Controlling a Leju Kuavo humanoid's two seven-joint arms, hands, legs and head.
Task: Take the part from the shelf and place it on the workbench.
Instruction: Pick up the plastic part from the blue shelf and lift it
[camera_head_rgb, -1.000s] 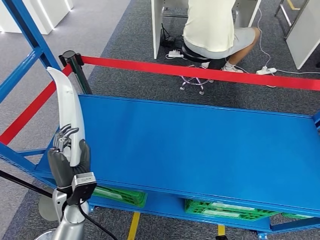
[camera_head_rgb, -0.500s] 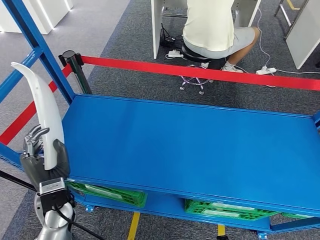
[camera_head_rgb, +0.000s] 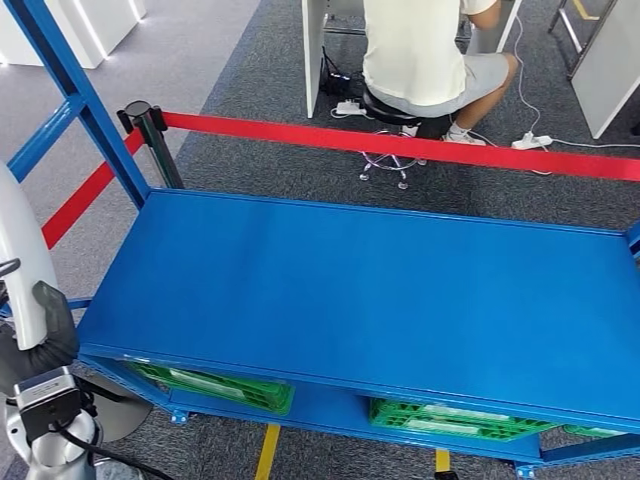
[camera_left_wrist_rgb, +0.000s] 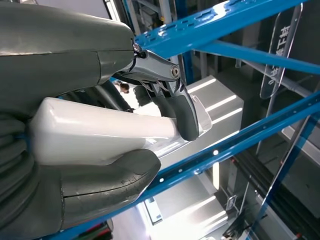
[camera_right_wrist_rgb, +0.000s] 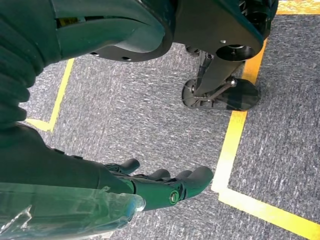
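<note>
We see our left robot hand gripping the curved white part upright at the far left, beside the blue counter. Our right robot hand hangs with fingers extended, holding nothing.

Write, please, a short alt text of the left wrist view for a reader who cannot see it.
The robot's left hand grips a glossy white curved part, its thumb and dark fingers wrapped around it. Behind them run blue shelf beams with small holes.
</note>
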